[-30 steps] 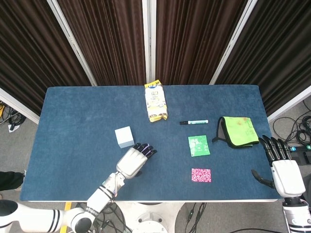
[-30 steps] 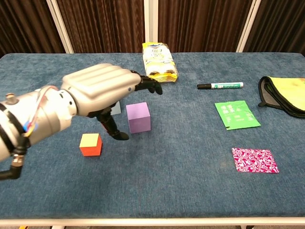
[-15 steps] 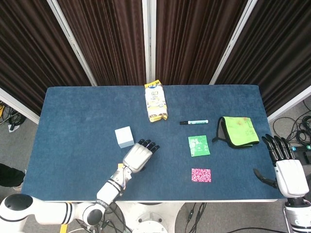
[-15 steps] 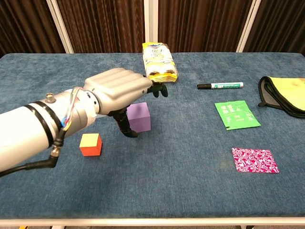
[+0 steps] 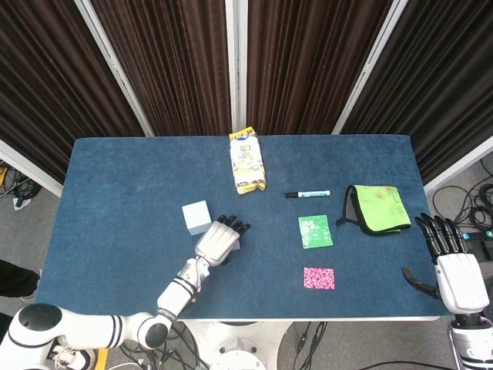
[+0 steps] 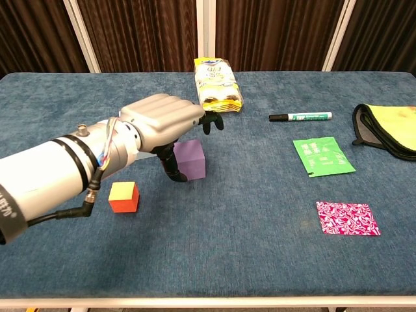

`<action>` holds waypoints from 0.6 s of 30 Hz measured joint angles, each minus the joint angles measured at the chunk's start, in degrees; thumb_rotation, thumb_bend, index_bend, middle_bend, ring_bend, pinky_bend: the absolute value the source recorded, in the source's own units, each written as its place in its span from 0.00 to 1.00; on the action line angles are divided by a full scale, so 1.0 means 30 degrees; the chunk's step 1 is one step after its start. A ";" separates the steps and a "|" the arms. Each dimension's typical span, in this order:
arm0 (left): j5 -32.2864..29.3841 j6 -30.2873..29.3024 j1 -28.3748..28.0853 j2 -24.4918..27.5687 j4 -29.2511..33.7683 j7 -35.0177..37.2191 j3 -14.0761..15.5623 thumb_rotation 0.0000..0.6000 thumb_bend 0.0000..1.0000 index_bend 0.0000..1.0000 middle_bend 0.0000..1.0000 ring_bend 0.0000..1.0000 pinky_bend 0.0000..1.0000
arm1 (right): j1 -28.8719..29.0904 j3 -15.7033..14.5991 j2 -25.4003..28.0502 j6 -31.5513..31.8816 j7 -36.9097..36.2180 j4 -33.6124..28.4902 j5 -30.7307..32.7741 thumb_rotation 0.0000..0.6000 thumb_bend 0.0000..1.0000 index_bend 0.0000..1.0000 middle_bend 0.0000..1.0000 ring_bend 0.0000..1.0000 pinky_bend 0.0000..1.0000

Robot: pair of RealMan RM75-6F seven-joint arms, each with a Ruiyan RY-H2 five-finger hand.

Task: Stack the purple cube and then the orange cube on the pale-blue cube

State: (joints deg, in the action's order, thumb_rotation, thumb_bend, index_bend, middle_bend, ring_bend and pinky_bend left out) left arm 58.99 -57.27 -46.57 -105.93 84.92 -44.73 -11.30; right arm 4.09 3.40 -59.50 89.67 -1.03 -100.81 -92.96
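The purple cube sits on the blue table left of the middle. My left hand hovers over it, fingers apart above its top and the thumb against its left face, not closed on it. In the head view the left hand covers nearly all of that cube. The orange cube, yellow on top, lies near the front left beneath my forearm. The pale-blue cube stands just behind the hand; the chest view hides it. My right hand hangs open off the table's right edge.
A yellow snack bag lies at the back centre. A green marker, a green packet and a pink patterned packet lie on the right half. A green cloth lies at the far right.
My left hand has moved forward and to the right over the purple cube, and its thumb has come in against the cube's left face. The cubes and my right hand have stayed put.
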 measured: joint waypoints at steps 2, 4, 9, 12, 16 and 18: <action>-0.0087 -0.0031 -0.0095 -0.0065 -0.0212 0.0011 0.0017 1.00 0.17 0.26 0.41 0.20 0.26 | -0.0008 -0.0006 -0.0007 0.0008 -0.0022 0.0023 -0.0006 1.00 0.13 0.02 0.06 0.00 0.00; -0.0122 -0.0093 -0.0177 -0.0129 -0.0415 0.0017 0.0049 1.00 0.17 0.26 0.41 0.20 0.26 | -0.0014 -0.0015 -0.0007 0.0017 -0.0047 0.0034 -0.0019 1.00 0.13 0.02 0.06 0.00 0.00; 0.0055 -0.0231 -0.0373 -0.0255 -0.0920 0.0003 0.0222 1.00 0.17 0.26 0.43 0.20 0.26 | 0.0015 0.0026 0.0042 -0.0013 -0.0052 -0.0026 0.0019 1.00 0.13 0.02 0.06 0.00 0.00; 0.0252 -0.0309 -0.0484 -0.0317 -0.1185 -0.0007 0.0320 1.00 0.17 0.26 0.43 0.20 0.26 | 0.0030 0.0032 0.0062 -0.0051 -0.0012 -0.0070 0.0041 1.00 0.13 0.02 0.06 0.00 0.00; 0.0457 -0.0395 -0.0602 -0.0434 -0.1561 0.0008 0.0480 1.00 0.17 0.26 0.45 0.20 0.26 | 0.0029 0.0045 0.0076 -0.0043 -0.0021 -0.0088 0.0052 1.00 0.13 0.02 0.06 0.00 0.00; 0.0465 -0.0420 -0.0632 -0.0459 -0.1662 -0.0017 0.0514 1.00 0.18 0.26 0.46 0.20 0.26 | 0.0036 0.0060 0.0103 -0.0054 -0.0046 -0.0109 0.0079 1.00 0.13 0.02 0.06 0.00 0.00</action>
State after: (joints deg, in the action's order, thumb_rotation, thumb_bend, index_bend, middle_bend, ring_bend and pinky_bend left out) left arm 60.39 -58.54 -48.47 -107.30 79.93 -44.78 -9.75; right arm 4.20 3.58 -59.19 89.51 -1.17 -101.13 -92.72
